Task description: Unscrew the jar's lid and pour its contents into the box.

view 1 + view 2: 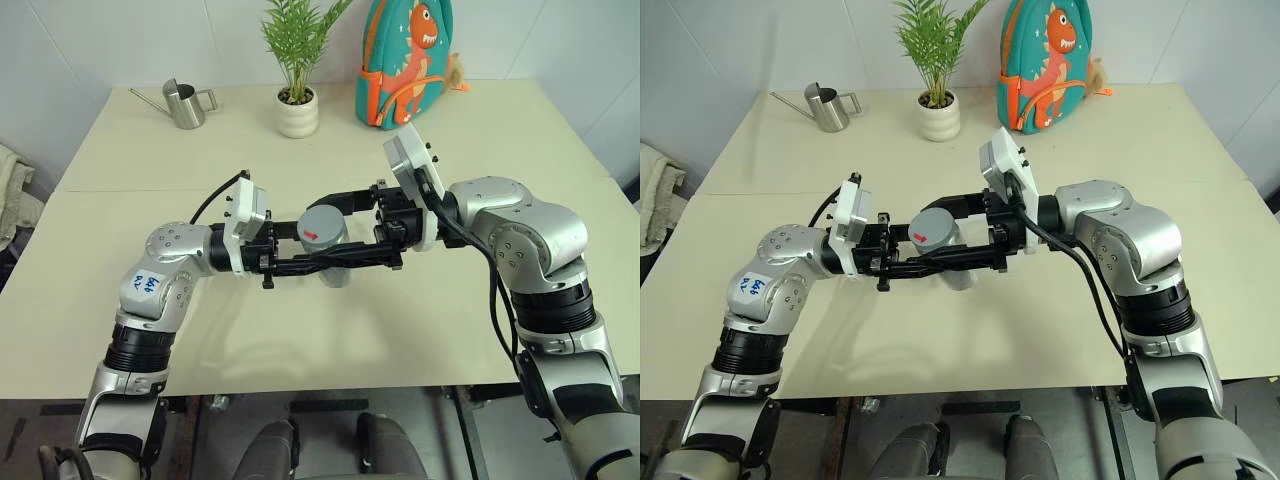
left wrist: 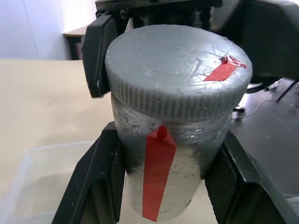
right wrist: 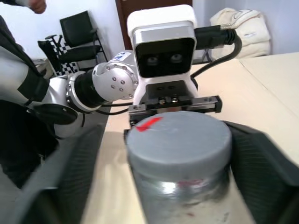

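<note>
While the left gripper (image 2: 163,186) is clamped on the body of the jar (image 2: 170,172), holding it above the surface (image 1: 480,150), the right gripper (image 3: 182,158) stands spread either side of the lid (image 2: 177,74), not touching. Red tape marks jar and lid; no writing is readable. The contents are hidden. The box (image 2: 32,182) below is cut off.

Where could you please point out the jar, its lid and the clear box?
jar (image 2: 182,186): left wrist view, silvery side wall beside the red strip.
lid (image 2: 173,65): left wrist view, flat grey top.
box (image 2: 42,177): left wrist view, clear plastic rim.
</note>
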